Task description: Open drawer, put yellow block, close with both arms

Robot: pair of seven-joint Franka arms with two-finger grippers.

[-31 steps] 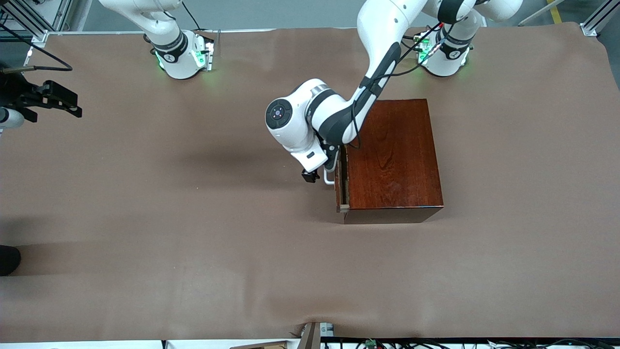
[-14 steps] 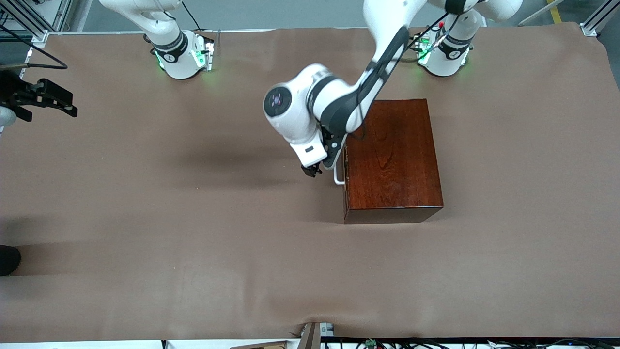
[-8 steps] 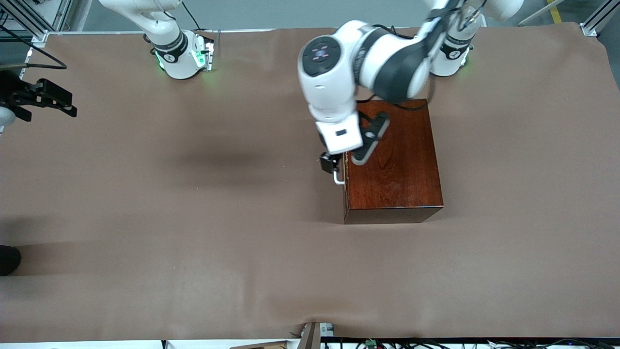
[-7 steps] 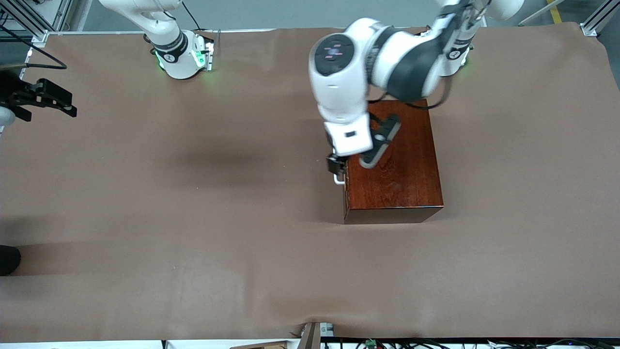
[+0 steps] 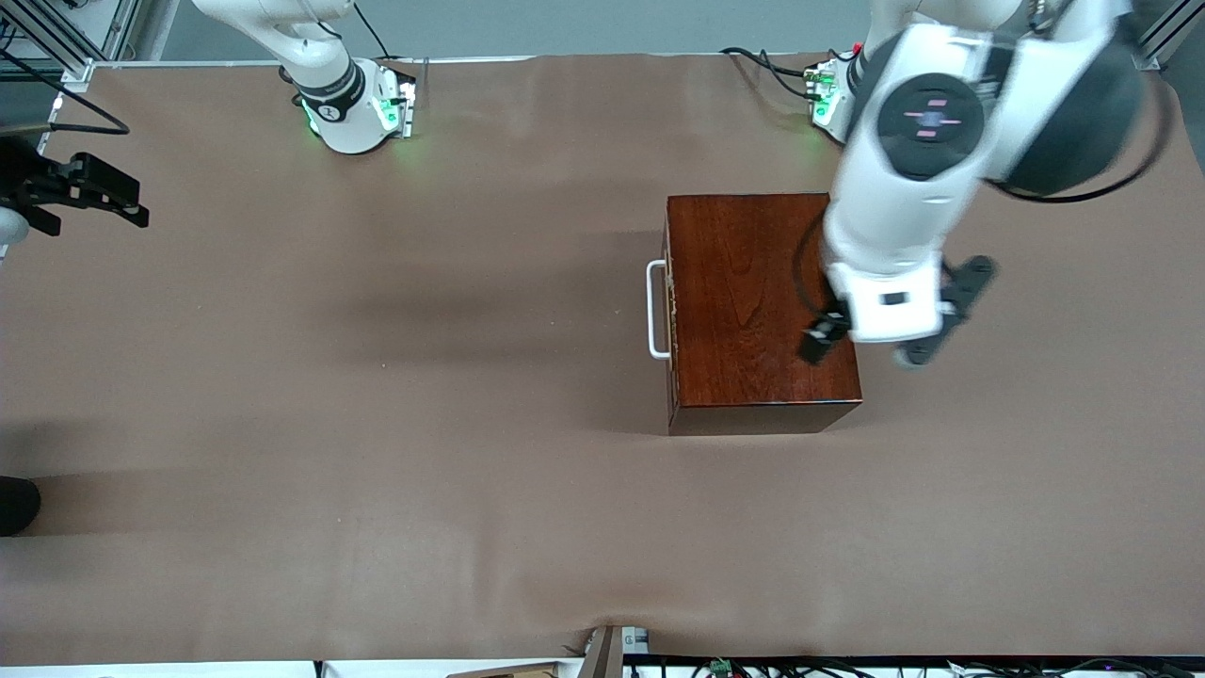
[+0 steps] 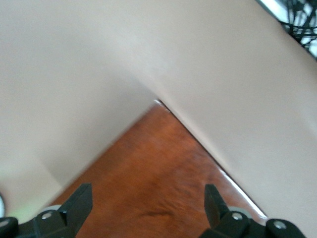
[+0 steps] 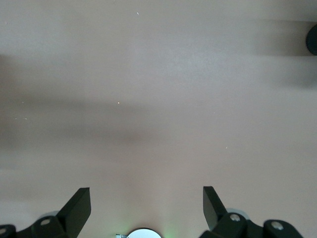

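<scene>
The drawer [image 5: 668,311] sits fully pushed into the box [image 5: 761,301], its front flush with the box face that looks toward the right arm's end of the table. The white handle [image 5: 655,310] stands out from that face at the box's nine o'clock in the front view. The box stands on the brown table cover [image 5: 377,424], just nearer the front camera than the left arm's base [image 5: 833,99].

The left gripper [image 5: 875,344] hangs in the air over the box's edge toward the left arm's end of the table, at about four o'clock of the lid. Its fingers [image 6: 79,203] are spread wide with nothing between them; the left wrist view shows the reddish lid [image 6: 158,188] and one of its corners under the gap (this view is blurred).

The right gripper [image 7: 146,206] is parked at the nine o'clock edge of the front view, over the right arm's end of the table, waiting. Its fingers [image 7: 78,206] are parted and empty, with only bare cover [image 7: 158,99] below.

The yellow block appears in none of the three views, so its place cannot be told.
</scene>
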